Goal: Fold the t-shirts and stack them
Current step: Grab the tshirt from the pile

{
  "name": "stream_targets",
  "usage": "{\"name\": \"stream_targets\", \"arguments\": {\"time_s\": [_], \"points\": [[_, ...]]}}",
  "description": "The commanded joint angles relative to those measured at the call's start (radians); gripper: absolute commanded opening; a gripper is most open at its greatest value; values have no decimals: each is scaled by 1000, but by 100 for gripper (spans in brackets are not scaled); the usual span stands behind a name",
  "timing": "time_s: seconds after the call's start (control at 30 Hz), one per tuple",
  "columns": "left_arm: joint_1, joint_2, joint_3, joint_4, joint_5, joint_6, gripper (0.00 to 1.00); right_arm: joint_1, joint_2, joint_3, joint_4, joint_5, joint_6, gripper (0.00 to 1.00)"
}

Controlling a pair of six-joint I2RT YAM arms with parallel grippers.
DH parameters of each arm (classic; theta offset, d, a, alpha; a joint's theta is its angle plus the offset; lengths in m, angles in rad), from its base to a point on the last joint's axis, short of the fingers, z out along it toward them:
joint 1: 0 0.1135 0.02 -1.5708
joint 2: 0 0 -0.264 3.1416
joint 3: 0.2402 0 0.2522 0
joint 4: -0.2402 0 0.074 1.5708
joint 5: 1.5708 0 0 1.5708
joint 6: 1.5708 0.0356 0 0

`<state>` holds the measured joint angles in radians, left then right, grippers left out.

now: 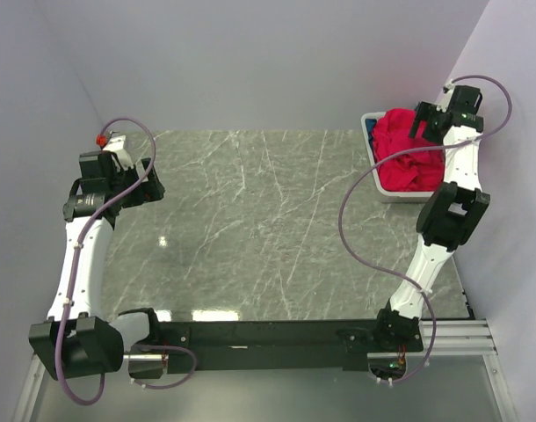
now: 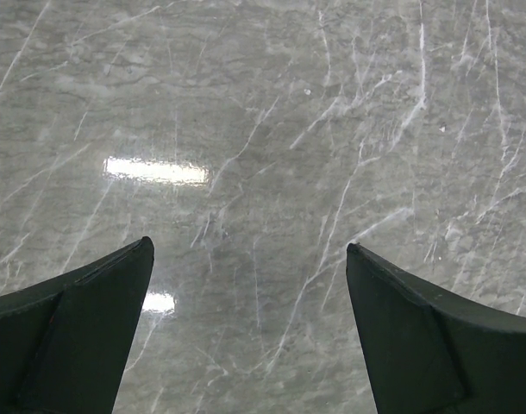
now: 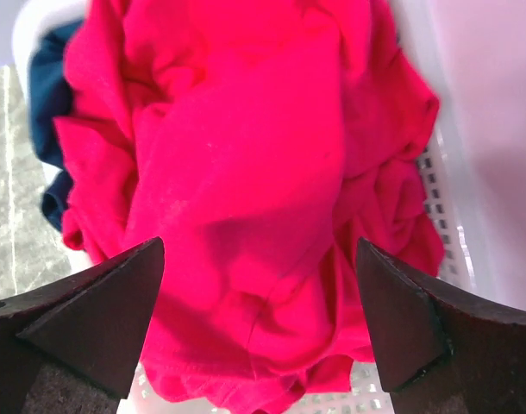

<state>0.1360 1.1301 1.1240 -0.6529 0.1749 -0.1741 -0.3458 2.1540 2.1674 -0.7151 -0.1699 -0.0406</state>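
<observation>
My right gripper (image 3: 259, 252) hangs over the white mesh basket (image 3: 446, 203) at the upper right of the top view. Its two fingers are spread wide and hold nothing. Under it the red t-shirts (image 3: 246, 155) lie crumpled in a heap that fills the basket. The dark blue t-shirt (image 3: 46, 95) shows only at the upper left of my wrist view, beside the red cloth and against the basket wall. My left gripper (image 2: 250, 252) is also released and empty, over the bare marble table (image 1: 250, 220) at the left side, well apart from the basket. I judge that the step in hand is to take one shirt out. To do it well, I should come down on the high fold of red cloth in the middle of my wrist view and pinch only one shirt, not two together. I should keep away from the mesh wall at the right, lift straight up until the cloth is free of the rim, and carry it to the open table.
</observation>
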Motion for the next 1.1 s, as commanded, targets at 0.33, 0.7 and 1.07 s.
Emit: {"name": "stream_targets", "arguments": {"time_s": [0.33,0.7,1.07], "points": [[1,25,36,-1,-41,25,99,-12,46,-15,20,-56,64,62],[-1,17,57,-10,-12,24,99,-56,-164,-38,-76,-316,70,0],[1,-26,51,-2,-3,25,99,-56,-640,-230,161,-401,133,0]]}}
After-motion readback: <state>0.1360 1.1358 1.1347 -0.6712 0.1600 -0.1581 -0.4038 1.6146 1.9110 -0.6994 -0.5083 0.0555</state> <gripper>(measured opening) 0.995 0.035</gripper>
